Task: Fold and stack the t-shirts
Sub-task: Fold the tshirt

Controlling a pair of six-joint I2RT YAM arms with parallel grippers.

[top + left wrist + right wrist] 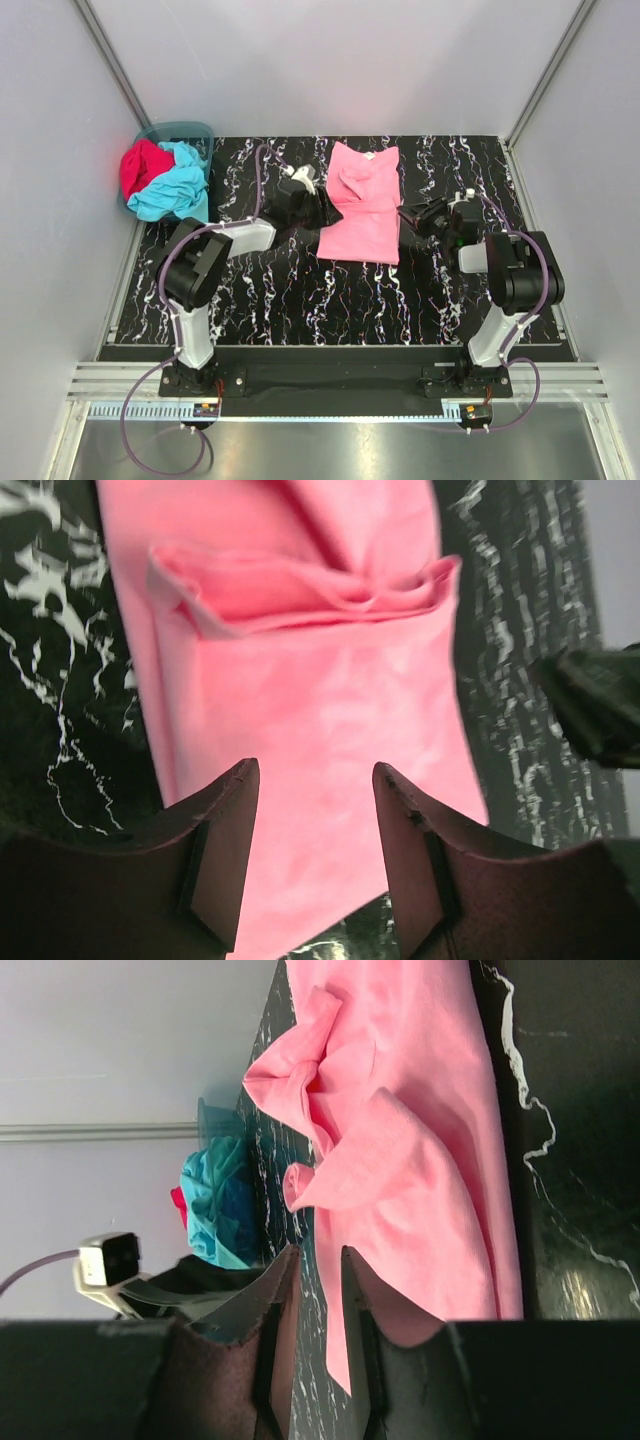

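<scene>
Our left tool (315, 772), jaws apart and empty, hangs at the left edge of the light pink cotton t-shirt (362, 215). Our right tool (316, 1256), jaws narrowly apart, waits at its right edge. We judge it mid-fold: narrowed into a strip, collar end rumpled. Next we need a grip on both edges. The turquoise tee (175, 192) and crimson tee (140, 168) lie heaped well left of it.
</scene>
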